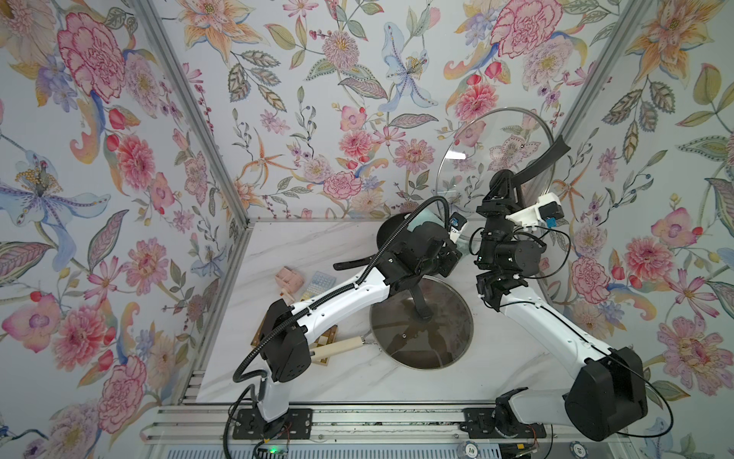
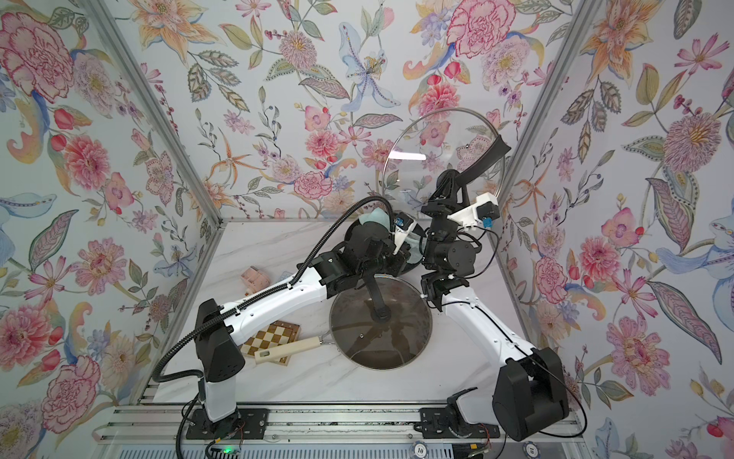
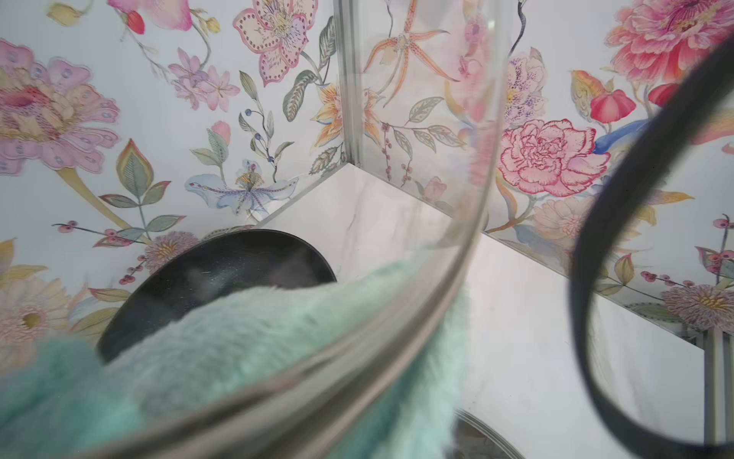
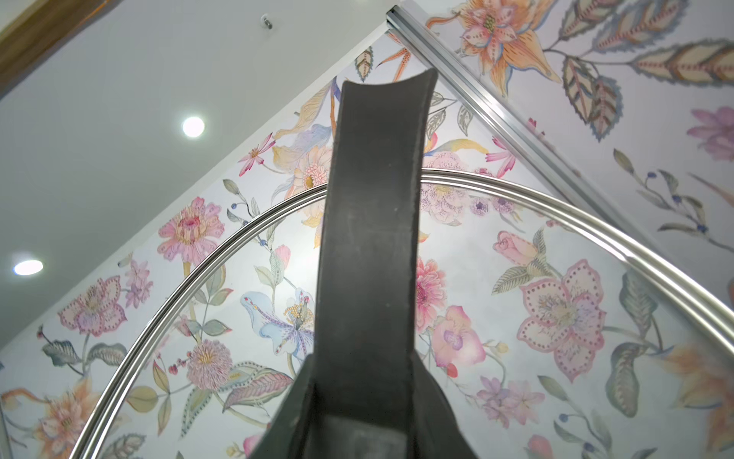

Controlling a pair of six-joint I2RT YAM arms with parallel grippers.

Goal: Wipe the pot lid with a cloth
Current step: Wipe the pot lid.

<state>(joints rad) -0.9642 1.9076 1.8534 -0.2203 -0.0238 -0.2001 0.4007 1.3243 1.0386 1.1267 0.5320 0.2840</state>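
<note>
Mid-wipe: R hand (image 1: 509, 183) clenched pot lid (image 1: 486, 153) by handle (image 4: 369, 238), L hand (image 1: 456, 244) grasped cloth (image 3: 278, 337) against it; next move prob. needed a firm sweep across glass.

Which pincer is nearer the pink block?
Left. The left pincer, shut on the cloth, is mid-table, right of the pink block; the right pincer grips the handle of the raised lid, farther off toward the back-right corner.

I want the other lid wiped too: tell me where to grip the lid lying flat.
Its black handle, from above, jaws across the strap: the lid lies flat, so its rim gives no purchase, and only the handle stands up.
</note>
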